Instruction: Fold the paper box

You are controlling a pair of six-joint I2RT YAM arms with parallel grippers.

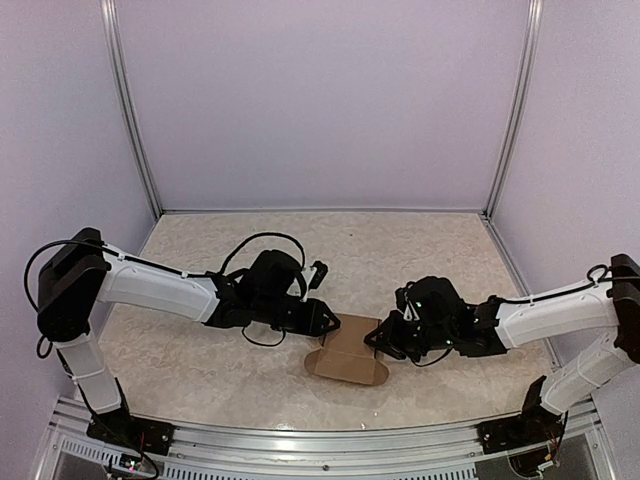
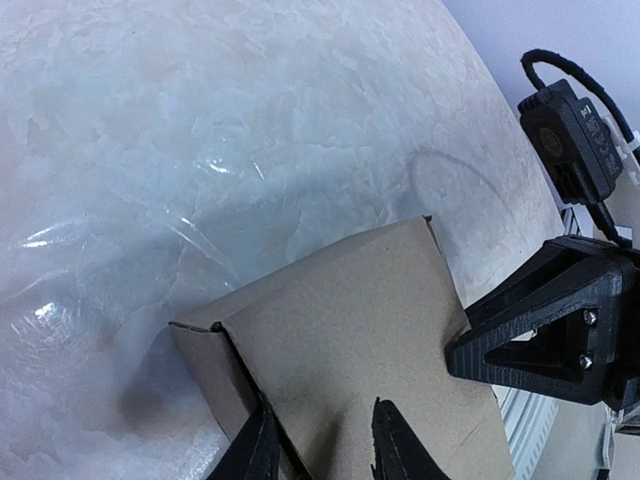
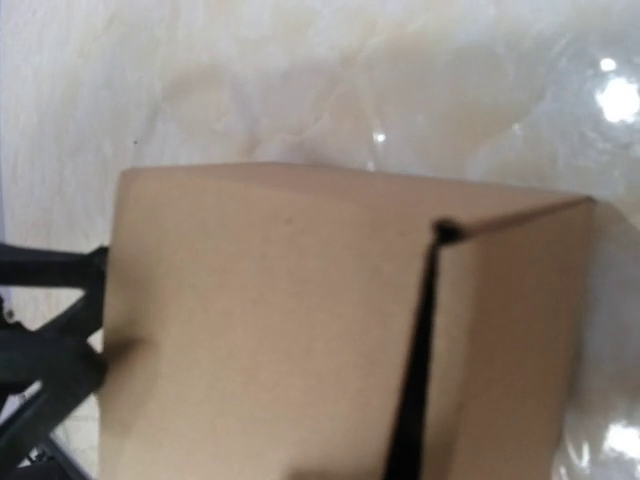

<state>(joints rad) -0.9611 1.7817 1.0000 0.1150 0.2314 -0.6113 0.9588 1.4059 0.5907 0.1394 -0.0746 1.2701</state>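
Where the two arms meet over the marbled bench (image 1: 420,250), the paper box (image 1: 348,358) sits close to the near edge, about midway between the left and right edges. It is plain brown cardboard and partly folded: the top view shows a raised panel on the far side and a lower flap with rounded corners lying toward the near edge.

The left gripper (image 1: 326,320) reaches in from the left and meets the box at its far left corner. Its wrist camera shows its two black fingertips (image 2: 395,440) standing a little apart, set against the broad top panel, with cardboard showing in the gap between them. Whether they pinch any of the sheet cannot be told. In that same view a side wall is folded down along the panel's left edge, and the crease runs toward the left fingertip.

The right gripper (image 1: 380,338) comes in from the right – one black, triangular finger touches the box's right edge, as the left wrist camera shows. Its own camera is filled with blurred cardboard: a wide panel, and to its right a narrower one, the two meeting at a dark slit that runs down from a corner. Its fingers are not clear in any view, so their spacing cannot be told.
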